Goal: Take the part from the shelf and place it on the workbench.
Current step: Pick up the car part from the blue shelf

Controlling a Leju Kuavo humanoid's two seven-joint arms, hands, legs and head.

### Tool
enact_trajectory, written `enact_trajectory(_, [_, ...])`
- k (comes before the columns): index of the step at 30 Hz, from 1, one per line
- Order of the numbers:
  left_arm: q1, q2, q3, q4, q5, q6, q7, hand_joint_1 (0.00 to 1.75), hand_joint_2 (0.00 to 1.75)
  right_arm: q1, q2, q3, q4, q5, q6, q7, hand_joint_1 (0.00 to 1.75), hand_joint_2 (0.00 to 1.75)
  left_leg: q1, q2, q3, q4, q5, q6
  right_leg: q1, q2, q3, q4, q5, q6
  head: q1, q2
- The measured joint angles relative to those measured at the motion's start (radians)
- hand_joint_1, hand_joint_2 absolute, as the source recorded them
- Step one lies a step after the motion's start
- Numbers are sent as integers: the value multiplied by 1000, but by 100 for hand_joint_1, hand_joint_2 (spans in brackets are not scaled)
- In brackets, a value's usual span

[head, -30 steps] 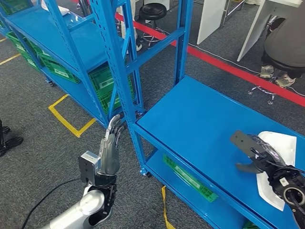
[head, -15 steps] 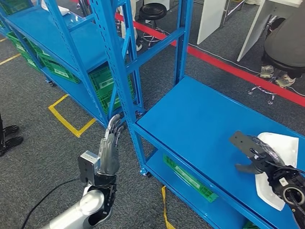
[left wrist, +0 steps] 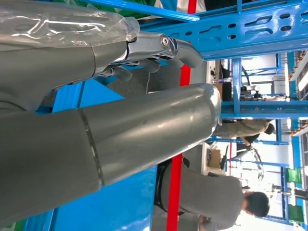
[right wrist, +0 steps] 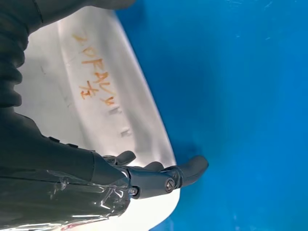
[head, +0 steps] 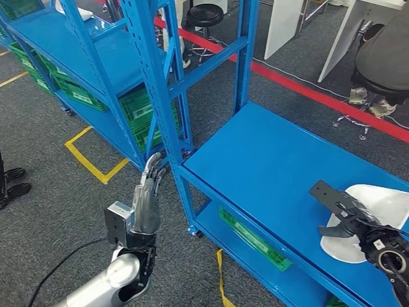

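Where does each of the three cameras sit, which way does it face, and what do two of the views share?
Head view: high on the robot, looking forward and down at the blue shelf and grey floor; the left hand rises from below and the right hand reaches over the white part.
Left wrist view: behind the left hand, facing shelf uprights and people beyond.
Right wrist view: behind the right hand, looking down at the white part on blue.
Shared: head and right wrist views both show the white part.
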State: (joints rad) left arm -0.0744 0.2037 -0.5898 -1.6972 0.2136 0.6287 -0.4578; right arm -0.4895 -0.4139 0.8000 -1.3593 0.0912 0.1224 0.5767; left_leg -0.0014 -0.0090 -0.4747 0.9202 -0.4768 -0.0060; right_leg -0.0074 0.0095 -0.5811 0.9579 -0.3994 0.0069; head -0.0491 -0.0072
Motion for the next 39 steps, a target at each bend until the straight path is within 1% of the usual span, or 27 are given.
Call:
enact_trajectory(4, [0,0,0,0,1,0,0,0,0,0,0,0,19,-7,-7,-6,0,175,0,0,0,0,0,0,0,0,0,0,0,0,0,0])
enact_trajectory(12, [-2,0,0,0,6,0,0,0,0,0,0,-2,78,-17,-29,-45,0,175,0,0,0,0,0,0,0,0,1,0,0,0,0,0])
enact_trajectory(17, [-4,-1,0,0,11,1,-1,0,0,-28,5,15,106,115,51,1,0,175,0,0,1,0,0,0,0,0,1,0,1,1,0,0])
enact_trajectory(22, [-4,-1,0,0,11,10,-1,0,0,-59,16,36,130,139,81,4,0,175,0,0,1,0,0,0,0,0,2,0,1,2,0,0])
enact_trajectory(29, [-3,1,0,0,10,34,-1,0,0,-77,34,52,163,143,40,-54,0,175,0,0,1,0,0,0,0,0,2,0,1,2,0,0])
enact_trajectory(32, [-2,4,0,0,10,35,-2,0,0,-82,41,57,175,144,34,-61,0,175,0,0,1,0,0,0,0,0,2,0,1,2,0,0])
enact_trajectory(33, [-2,4,0,-1,10,35,-2,0,0,-84,42,59,178,144,33,-63,29,175,0,0,1,0,0,0,0,0,2,0,1,2,0,0])
enact_trajectory(36, [-1,6,0,-2,10,39,-4,0,0,-87,48,63,186,151,14,-93,160,175,0,0,1,0,0,0,0,0,2,0,1,2,0,0])
enact_trajectory(37, [1,6,0,-4,10,41,-7,0,0,-87,50,64,189,155,-2,-117,175,175,0,0,1,0,0,0,0,0,2,0,1,2,0,0])
enact_trajectory(39, [4,8,0,-7,9,43,-13,0,0,-86,56,67,196,164,-42,-169,175,175,0,0,1,0,0,0,0,0,1,0,1,2,0,0])
